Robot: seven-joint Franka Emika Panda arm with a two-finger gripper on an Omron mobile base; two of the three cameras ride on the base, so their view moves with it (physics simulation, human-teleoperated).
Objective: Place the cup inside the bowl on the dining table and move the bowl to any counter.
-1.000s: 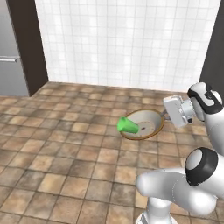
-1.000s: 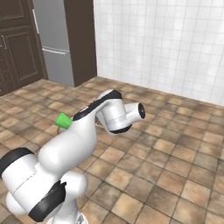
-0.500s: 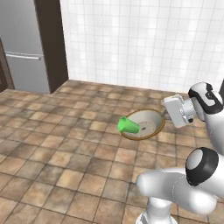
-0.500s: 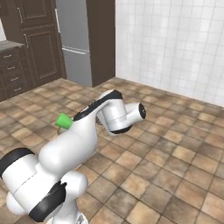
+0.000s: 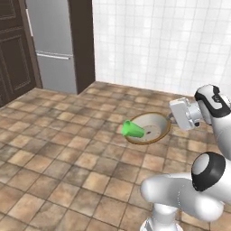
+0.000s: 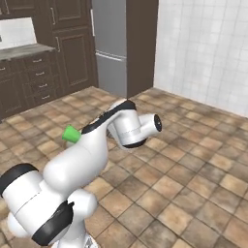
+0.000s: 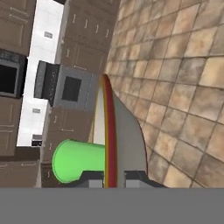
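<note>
Right at the hand (image 7: 113, 177), the fingers are pinched tight on the near rim of the bowl (image 5: 149, 128), and that rim grip looks deliberate: it carries bowl and cargo as one load. Just beyond the fingertips, the cup (image 5: 133, 130) lies on its side inside the bowl, poking over the far edge, so the nesting step looks done. Bowl's tilted, carried in the air above the tiled floor (image 5: 67, 153) — risky, that cup could roll out! Farther out from the hand, dark cabinets and a marble surface (image 6: 24, 50) wait; a fridge (image 5: 56, 45) stands well beyond.
</note>
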